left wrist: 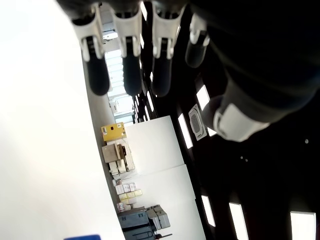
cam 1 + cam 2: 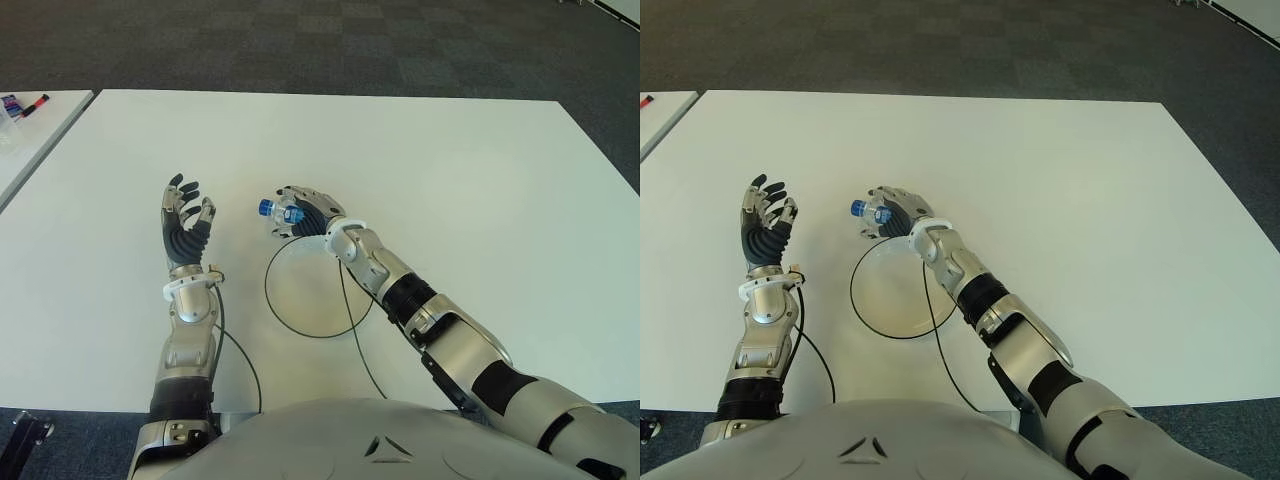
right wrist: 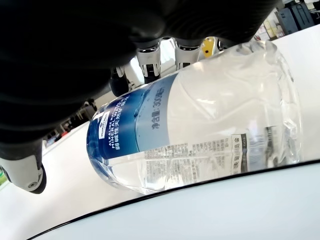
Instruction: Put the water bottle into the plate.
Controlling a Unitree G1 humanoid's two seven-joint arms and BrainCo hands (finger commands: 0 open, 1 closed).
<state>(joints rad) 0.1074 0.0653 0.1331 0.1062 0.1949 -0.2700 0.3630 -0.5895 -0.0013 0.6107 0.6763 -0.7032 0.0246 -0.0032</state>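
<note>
My right hand (image 2: 300,212) is curled around a small clear water bottle (image 2: 281,212) with a blue cap and blue label. The bottle is held tilted on its side, cap pointing left, over the far rim of the white plate (image 2: 300,295) with a dark edge. In the right wrist view the bottle (image 3: 200,125) fills the frame, with the plate's rim (image 3: 150,197) just beneath it; whether they touch I cannot tell. My left hand (image 2: 184,222) is raised to the left of the plate, palm facing inward, fingers spread and holding nothing.
The white table (image 2: 450,170) spreads wide to the right and back. A second white table (image 2: 30,130) with small items on it stands at the far left. Black cables (image 2: 352,330) run from both wrists across the near part of the table.
</note>
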